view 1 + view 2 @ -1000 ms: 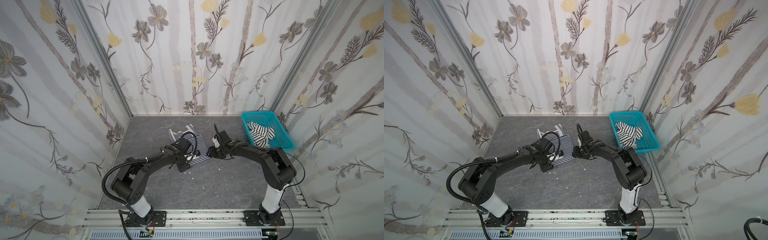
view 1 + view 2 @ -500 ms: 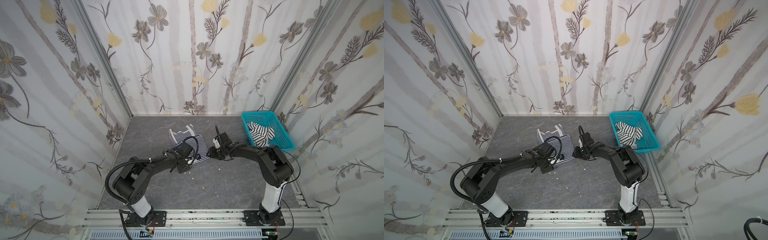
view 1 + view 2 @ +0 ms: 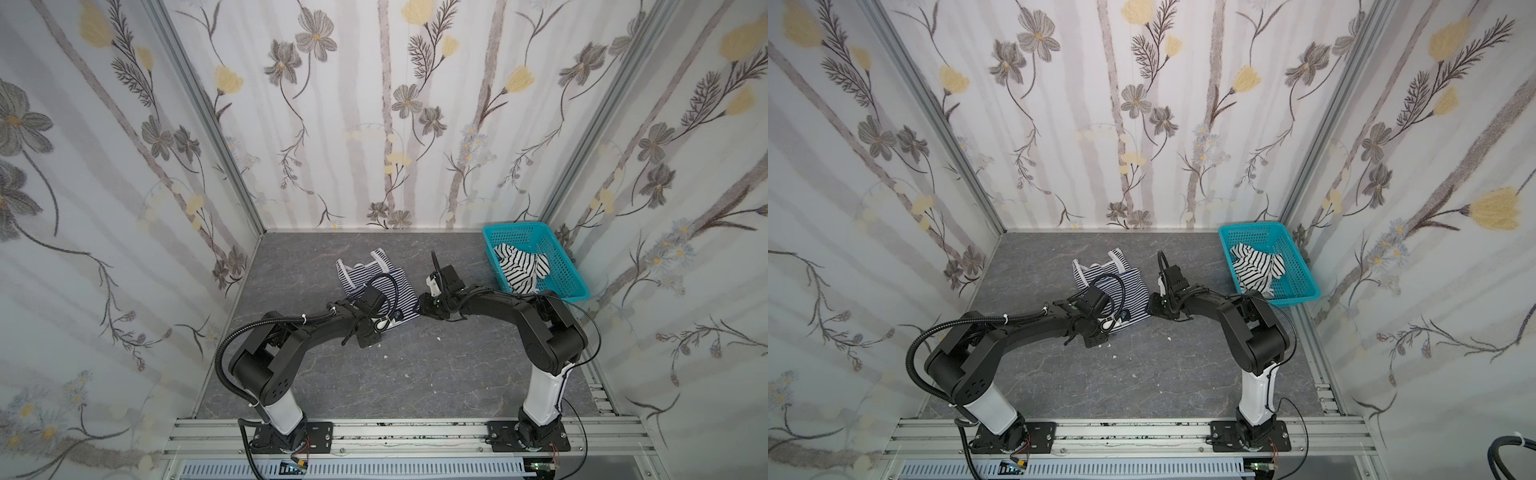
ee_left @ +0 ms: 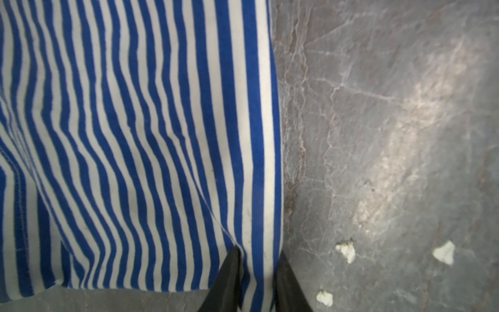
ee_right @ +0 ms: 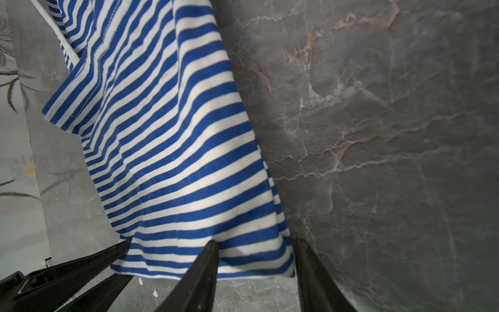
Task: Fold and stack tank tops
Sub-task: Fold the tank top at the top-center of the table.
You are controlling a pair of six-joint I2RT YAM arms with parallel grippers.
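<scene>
My left end effector [image 4: 258, 252] pinched on the blue-striped tank top [image 3: 407, 293] hem, my right end effector [image 5: 255, 240] half open astride its other corner, garment on bench [image 3: 374, 374], black-striped tank top [image 3: 519, 266] in basket [image 3: 569, 286]

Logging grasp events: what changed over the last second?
The left gripper drew back toward the robot's base to the near hem of the blue-and-white striped tank top, jaws narrowing astride its edge; a firm grip isn't clear. The right gripper, open astride the hem's other corner, barely moved. The turquoise plastic basket and its black-striped white top stayed put.
</scene>
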